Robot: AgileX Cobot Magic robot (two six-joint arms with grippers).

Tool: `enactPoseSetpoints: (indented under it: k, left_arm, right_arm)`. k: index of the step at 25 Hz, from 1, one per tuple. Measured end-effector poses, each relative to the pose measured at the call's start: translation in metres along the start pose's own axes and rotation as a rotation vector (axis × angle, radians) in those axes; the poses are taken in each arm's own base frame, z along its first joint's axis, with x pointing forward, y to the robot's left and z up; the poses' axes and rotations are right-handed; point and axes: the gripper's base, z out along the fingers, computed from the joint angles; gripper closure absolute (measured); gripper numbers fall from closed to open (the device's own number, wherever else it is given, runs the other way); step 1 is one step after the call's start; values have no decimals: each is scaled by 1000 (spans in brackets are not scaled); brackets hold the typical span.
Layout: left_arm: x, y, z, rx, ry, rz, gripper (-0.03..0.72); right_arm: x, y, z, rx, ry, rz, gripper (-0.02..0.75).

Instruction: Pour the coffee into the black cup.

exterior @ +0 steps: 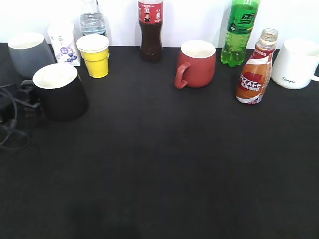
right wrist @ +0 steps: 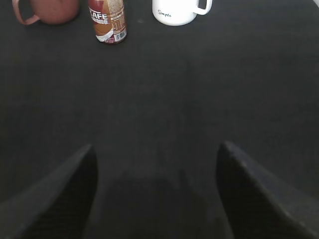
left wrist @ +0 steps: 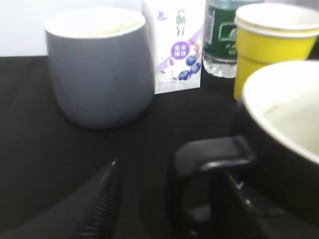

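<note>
The coffee bottle (exterior: 255, 69) stands upright with no cap at the right back of the table. It also shows in the right wrist view (right wrist: 107, 22). The black cup (exterior: 60, 92) with a white inside stands at the left. My left gripper (exterior: 24, 97) is at its handle. In the left wrist view the cup (left wrist: 284, 124) fills the right side. Its handle (left wrist: 209, 157) lies between the spread jaws of the left gripper (left wrist: 172, 194), with a gap to the left finger. My right gripper (right wrist: 157, 149) is open and empty over bare table, well short of the bottle. It is out of the exterior view.
A red mug (exterior: 197, 63), a white mug (exterior: 297, 63), a green soda bottle (exterior: 240, 30) and a cola bottle (exterior: 150, 30) stand along the back. A yellow paper cup (exterior: 94, 55), a grey mug (exterior: 27, 52), a carton (exterior: 64, 45) and a water bottle (exterior: 92, 17) crowd behind the black cup.
</note>
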Motion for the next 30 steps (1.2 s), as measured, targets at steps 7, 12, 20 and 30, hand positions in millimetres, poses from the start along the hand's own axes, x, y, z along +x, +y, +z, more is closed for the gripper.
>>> enactPoseSetpoints:
  k: [7, 12, 20, 30]
  left_arm:
    - [1, 6, 36, 137, -65, 79, 615]
    - [-5, 2, 18, 153, -86, 22, 627]
    - [-56, -15, -7, 318, -242, 78, 628]
    - [-56, -62, -9, 471, -244, 91, 629]
  right_arm:
    - [0, 0, 0, 0, 0, 0, 162]
    - [0, 0, 0, 0, 0, 0, 162]
    - [0, 0, 0, 0, 0, 0, 164]
    - [-34, -2, 23, 16, -124, -65, 164]
